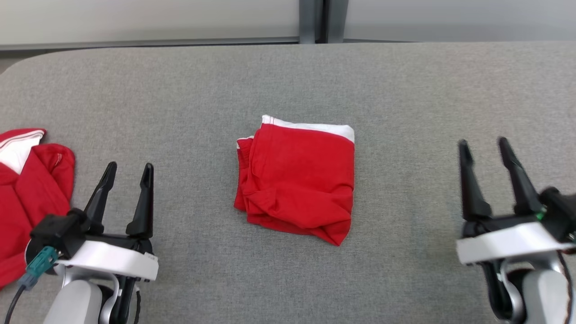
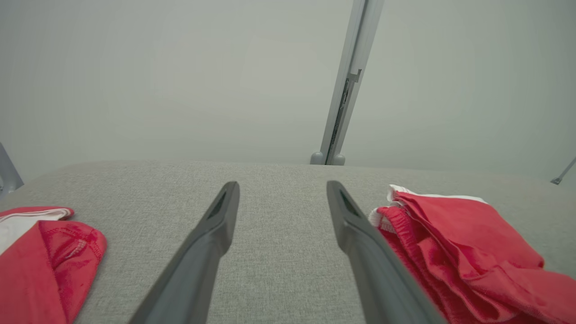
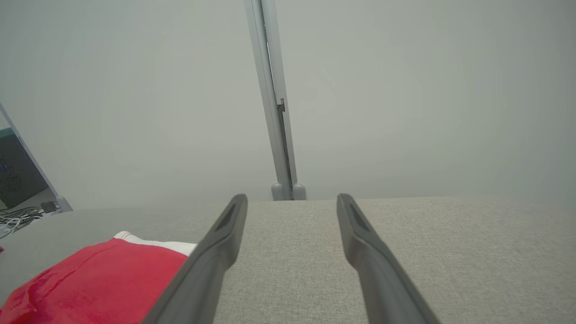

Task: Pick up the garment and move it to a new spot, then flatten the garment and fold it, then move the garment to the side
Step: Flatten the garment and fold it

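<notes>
A red garment [image 1: 297, 177] with a white band lies folded into a rough square at the middle of the grey table [image 1: 405, 90]. It also appears at the right of the left wrist view as the garment [image 2: 454, 256] and at the lower left of the right wrist view as the garment [image 3: 94, 283]. My left gripper [image 1: 128, 173] stands open at the lower left, well left of the garment, with nothing between its fingers [image 2: 216, 238]. Over at the lower right, well right of the garment, my right gripper [image 1: 486, 148] is open and empty, its fingers [image 3: 360, 238] spread.
A second red and white garment [image 1: 27, 189] lies crumpled at the table's left edge, beside my left gripper; it is the cloth [image 2: 40, 261] at the left wrist view's lower left. A pale wall with a vertical metal post [image 1: 315, 20] runs behind the table's far edge.
</notes>
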### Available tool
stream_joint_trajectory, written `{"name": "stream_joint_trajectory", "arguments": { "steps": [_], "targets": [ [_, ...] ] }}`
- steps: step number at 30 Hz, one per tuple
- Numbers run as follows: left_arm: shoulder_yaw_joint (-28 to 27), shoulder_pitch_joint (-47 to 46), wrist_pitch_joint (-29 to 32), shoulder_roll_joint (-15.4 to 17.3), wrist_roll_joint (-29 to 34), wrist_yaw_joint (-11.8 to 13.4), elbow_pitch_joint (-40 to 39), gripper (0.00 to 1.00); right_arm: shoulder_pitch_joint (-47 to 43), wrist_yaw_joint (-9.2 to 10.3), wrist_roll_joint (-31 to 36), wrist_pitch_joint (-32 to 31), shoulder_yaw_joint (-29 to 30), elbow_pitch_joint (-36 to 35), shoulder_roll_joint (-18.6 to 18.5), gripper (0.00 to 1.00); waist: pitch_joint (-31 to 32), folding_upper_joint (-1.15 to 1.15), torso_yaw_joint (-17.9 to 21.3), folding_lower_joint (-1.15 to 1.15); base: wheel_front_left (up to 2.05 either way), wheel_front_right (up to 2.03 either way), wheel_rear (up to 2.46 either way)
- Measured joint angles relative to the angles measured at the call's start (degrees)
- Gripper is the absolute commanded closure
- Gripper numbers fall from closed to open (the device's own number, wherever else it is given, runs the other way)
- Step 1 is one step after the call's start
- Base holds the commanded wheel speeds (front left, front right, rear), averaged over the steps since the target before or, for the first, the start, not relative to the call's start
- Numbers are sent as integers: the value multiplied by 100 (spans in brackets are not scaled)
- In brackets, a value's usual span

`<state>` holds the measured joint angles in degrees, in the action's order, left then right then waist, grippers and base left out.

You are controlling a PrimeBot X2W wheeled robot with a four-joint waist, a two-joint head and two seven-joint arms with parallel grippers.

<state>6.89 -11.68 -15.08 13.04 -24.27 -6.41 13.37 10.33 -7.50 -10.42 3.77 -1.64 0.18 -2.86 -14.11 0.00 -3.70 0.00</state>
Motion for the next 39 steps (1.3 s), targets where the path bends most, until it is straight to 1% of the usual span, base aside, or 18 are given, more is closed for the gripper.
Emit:
{"name": "stream_joint_trajectory", "arguments": {
  "steps": [2, 5, 11, 16, 17, 24, 33, 39],
  "targets": [
    [-44, 98, 0, 23, 9, 26, -16, 0, -221, 0, 37, -35, 220, -116, -2, 0, 68, 0, 42, 0, 0, 0, 0],
    [-78, 243, 0, 41, 10, 54, -26, 0, -501, 0, 48, -141, 354, -242, -1, 0, 203, 0, 97, 0, 0, 0, 0],
    [-76, 646, 34, 90, 59, 175, 19, 0, -984, 0, 31, -369, 344, -367, 3, 0, 610, 0, 195, 0, 0, 0, 0],
    [20, 979, 151, 41, 67, 272, -37, 0, -1386, 0, -16, -556, 377, -444, 2, 0, 1024, 0, 231, 0, 0, 0, 0],
    [20, 979, 151, 41, 67, 272, -37, 0, -1386, 0, -16, -556, 377, -444, 2, 0, 1024, 0, 231, 0, 0, 0, 0],
    [73, 1306, 305, 45, 65, 383, -154, 0, -1861, 0, -13, -818, 193, -670, 2, 0, 1522, 0, 217, 0, 0, 0, 0],
    [110, 1417, 391, 92, 114, 546, -212, 0, -2013, 0, -23, -976, 130, -799, 2, 0, 1747, 0, 193, 0, 0, 0, 0],
    [131, 1433, 423, 119, 115, 589, -221, 0, -2056, 0, -32, -989, 146, -787, 2, 0, 1774, 0, 187, 0, 0, 0, 0]
  ]
}}
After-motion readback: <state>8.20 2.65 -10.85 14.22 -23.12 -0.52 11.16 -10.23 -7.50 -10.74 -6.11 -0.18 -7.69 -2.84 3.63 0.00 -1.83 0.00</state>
